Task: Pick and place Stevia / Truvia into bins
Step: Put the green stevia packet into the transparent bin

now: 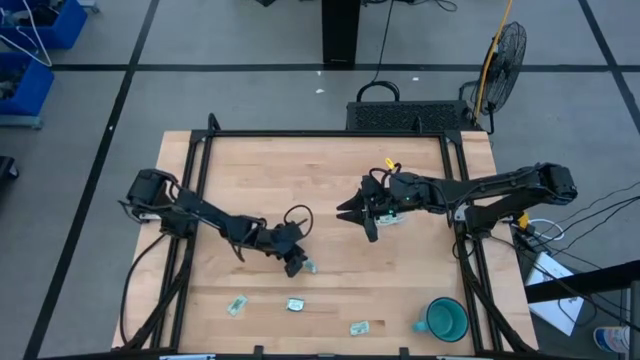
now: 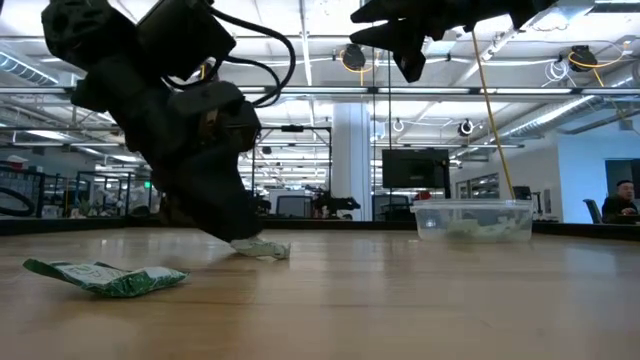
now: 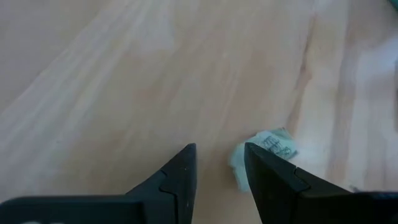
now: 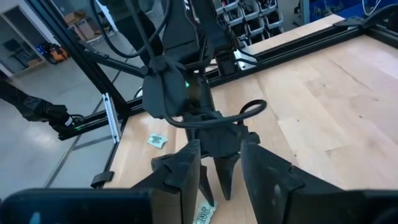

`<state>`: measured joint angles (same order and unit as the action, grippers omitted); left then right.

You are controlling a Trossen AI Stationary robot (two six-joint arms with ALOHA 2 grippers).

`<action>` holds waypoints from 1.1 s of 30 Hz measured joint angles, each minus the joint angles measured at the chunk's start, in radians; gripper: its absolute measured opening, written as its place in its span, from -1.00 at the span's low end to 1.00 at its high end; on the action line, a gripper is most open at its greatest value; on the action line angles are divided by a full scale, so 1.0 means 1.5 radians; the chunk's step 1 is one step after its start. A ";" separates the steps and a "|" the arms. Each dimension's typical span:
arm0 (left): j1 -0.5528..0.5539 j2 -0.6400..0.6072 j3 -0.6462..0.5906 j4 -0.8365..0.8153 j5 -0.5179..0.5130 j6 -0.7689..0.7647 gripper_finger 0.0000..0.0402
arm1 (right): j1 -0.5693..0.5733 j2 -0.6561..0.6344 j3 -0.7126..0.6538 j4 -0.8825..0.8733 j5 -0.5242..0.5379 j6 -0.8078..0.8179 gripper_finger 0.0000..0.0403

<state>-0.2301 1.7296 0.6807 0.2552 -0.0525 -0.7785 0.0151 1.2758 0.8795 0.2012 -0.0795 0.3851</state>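
My left gripper point(image 1: 297, 265) is low over the wood table, open, slanting down. A pale green and white Stevia sachet point(image 3: 273, 144) lies flat on the table just outside one finger point(image 3: 267, 180), not between the two; it also shows in the low view point(image 2: 262, 249). My right gripper point(image 1: 352, 215) hangs open and empty, high above the table beside the clear bin point(image 2: 472, 218), which holds several sachets. Three more sachets point(image 1: 237, 305) point(image 1: 295, 304) point(image 1: 361, 327) lie flat near the front edge. My left gripper has one finger point(image 3: 267, 180) close against the near edge of the sachet point(image 3: 245, 163), and that finger hides part of it. I cannot tell whether the finger touches it. The sachet lies flat on the table.
A teal mug point(image 1: 443, 318) stands at the front right corner. A black frame point(image 1: 320, 134) runs around the table's edges. One crumpled sachet point(image 2: 105, 277) lies close to the low camera. Bare wood lies between the left gripper and the bin.
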 joint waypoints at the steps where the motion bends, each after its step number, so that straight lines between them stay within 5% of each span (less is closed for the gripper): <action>1: 0.002 0.001 0.000 0.000 0.000 0.007 -0.30 | 0.000 0.000 0.000 0.000 0.000 0.000 -0.46; 23: 0.007 0.021 0.003 0.020 0.039 0.027 -0.32 | 0.000 0.000 0.000 -0.003 0.000 -0.002 -0.46; 33: 0.008 0.024 0.001 0.022 0.047 0.036 -0.96 | 0.000 0.000 0.000 -0.008 0.000 -0.002 -0.46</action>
<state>-0.2174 1.7660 0.6819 0.2878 0.0178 -0.7238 0.0151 1.2758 0.8795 0.1894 -0.0795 0.3823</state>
